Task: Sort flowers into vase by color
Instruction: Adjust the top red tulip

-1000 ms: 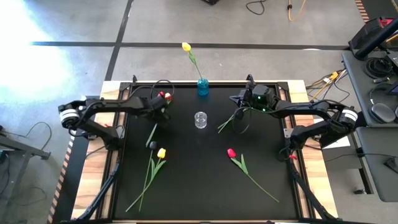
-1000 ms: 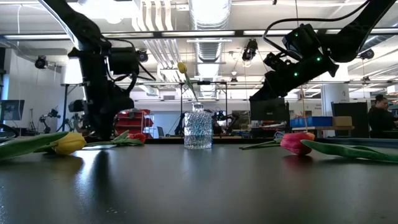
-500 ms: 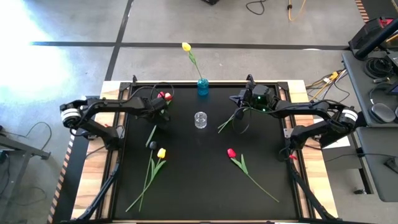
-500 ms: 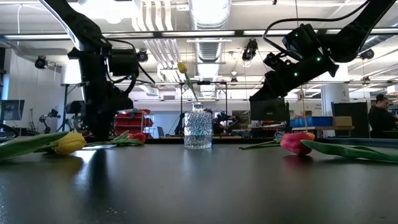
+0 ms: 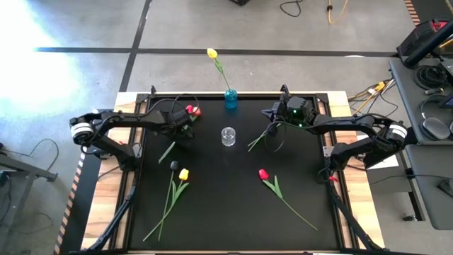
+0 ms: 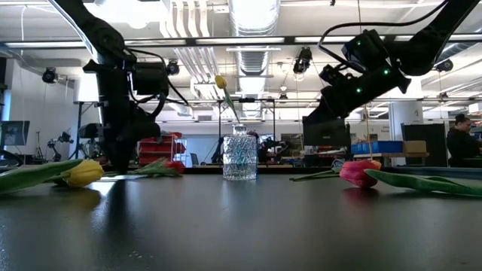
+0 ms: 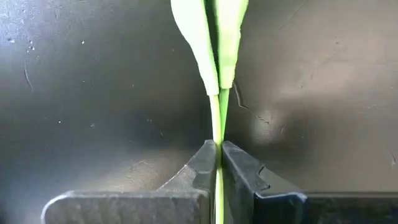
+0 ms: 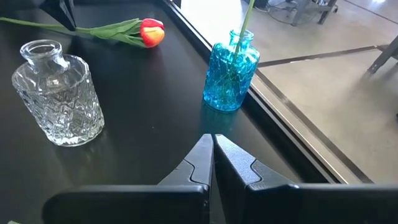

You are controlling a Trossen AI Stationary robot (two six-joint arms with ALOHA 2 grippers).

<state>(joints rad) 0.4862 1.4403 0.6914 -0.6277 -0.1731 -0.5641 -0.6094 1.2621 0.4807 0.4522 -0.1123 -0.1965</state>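
two vases (image 5: pixel 228 136), several tulips (image 5: pixel 184 173), left pincer (image 7: pixel 218 163) clamped on one green stem (image 7: pixel 216 118), right pincer (image 8: pixel 213 155) clenched empty

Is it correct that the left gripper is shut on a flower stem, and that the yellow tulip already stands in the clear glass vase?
Not quite. The left gripper is shut on a flower stem, but the yellow tulip stands in the blue vase, not the clear glass vase, which holds nothing. The high view shows it.
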